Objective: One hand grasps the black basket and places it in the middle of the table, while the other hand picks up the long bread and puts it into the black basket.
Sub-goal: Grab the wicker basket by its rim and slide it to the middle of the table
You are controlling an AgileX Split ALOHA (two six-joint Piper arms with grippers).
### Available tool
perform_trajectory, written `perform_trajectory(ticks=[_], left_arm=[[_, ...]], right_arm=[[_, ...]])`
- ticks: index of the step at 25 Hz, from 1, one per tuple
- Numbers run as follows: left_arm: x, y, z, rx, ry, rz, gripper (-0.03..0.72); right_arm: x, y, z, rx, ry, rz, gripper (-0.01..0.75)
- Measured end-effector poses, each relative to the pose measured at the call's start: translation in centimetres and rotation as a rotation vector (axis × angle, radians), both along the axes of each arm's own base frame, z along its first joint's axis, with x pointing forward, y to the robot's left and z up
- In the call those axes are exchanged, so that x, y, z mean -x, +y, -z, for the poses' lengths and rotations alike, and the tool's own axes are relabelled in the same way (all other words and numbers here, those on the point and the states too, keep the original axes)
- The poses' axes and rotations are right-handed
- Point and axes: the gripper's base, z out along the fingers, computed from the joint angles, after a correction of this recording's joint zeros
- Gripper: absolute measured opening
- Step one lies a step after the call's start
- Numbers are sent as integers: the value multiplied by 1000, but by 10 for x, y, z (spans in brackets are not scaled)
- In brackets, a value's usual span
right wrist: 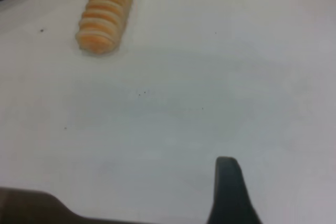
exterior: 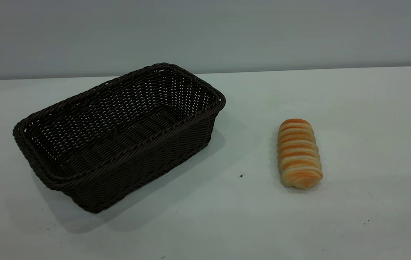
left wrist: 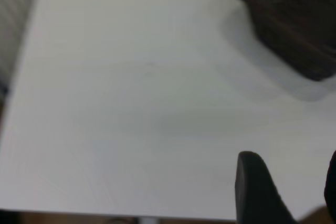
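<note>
The black basket (exterior: 118,133) sits empty on the table (exterior: 353,108), left of the middle, turned at an angle. The long bread (exterior: 299,153) lies on the table to its right, well apart from it. Neither arm shows in the exterior view. In the left wrist view my left gripper (left wrist: 291,166) is open and empty over bare table, with a basket corner (left wrist: 294,19) far off. In the right wrist view my right gripper (right wrist: 283,171) shows one finger (right wrist: 228,187) with a wide gap beside it; it holds nothing. The bread (right wrist: 105,14) lies far from it.
A grey wall (exterior: 205,32) stands behind the table's far edge. A few tiny dark specks (exterior: 241,175) dot the tabletop. The table's near edge (left wrist: 105,216) shows in the left wrist view.
</note>
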Motion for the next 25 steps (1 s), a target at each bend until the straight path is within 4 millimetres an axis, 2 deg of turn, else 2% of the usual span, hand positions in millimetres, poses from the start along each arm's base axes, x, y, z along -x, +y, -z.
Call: perform_trajectory(ticks=[9, 19, 25], left_arm=[[0, 3, -1, -33, -6, -22, 395], [0, -12, 0, 78, 2, 101, 395], [-9, -21, -20, 119, -72, 198, 395]], right_arm=[[0, 0, 0, 0, 0, 0, 473], [0, 5, 0, -53, 0, -27, 473], [-5, 7, -11, -77, -58, -40, 473]])
